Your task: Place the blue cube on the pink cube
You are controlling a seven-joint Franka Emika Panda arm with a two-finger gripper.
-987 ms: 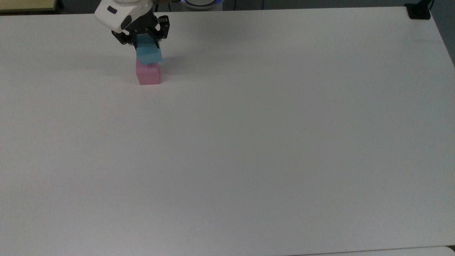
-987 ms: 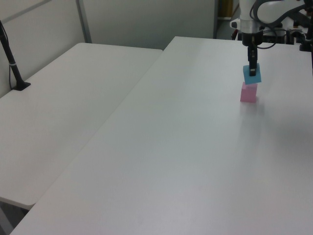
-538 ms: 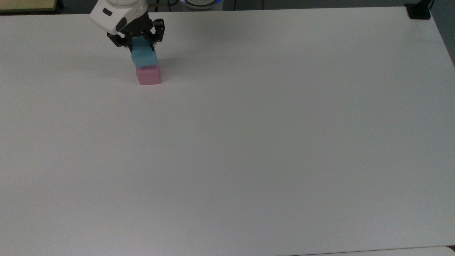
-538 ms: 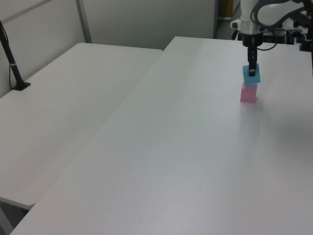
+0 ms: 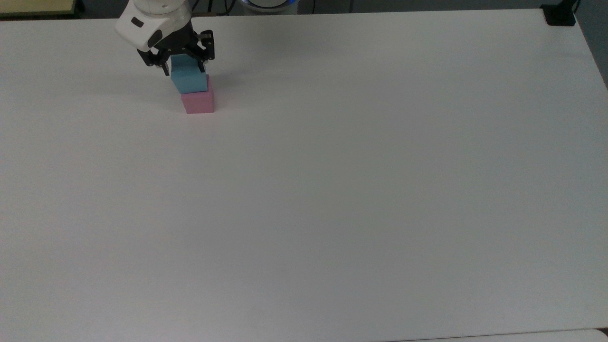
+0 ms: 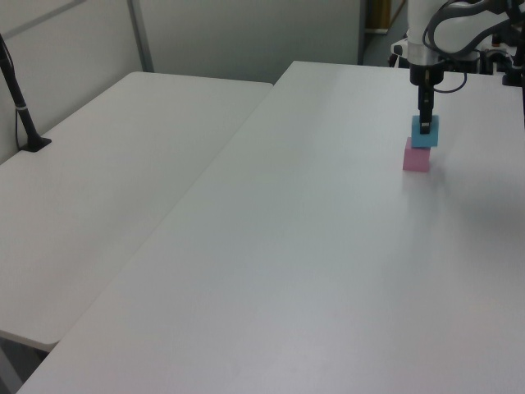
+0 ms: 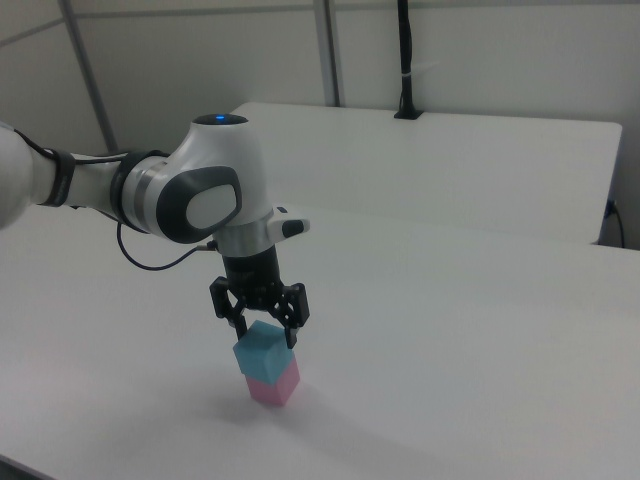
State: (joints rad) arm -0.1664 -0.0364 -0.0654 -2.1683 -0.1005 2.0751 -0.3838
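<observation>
The blue cube rests level on the pink cube, set a little toward the top view's left. My gripper hangs straight above the stack. It is open, its black fingers standing just outside the blue cube's upper sides. The stack stands near the far left part of the white table.
A black clamp base sits at the table's far right corner in the top view. A second white table with a black post adjoins on the left view's left. The arm's white body rises behind the stack.
The tilted blue cube came down and settled flat on the pink cube. The fingers spread apart and let it go, and the gripper shifted slightly toward the top view's left.
</observation>
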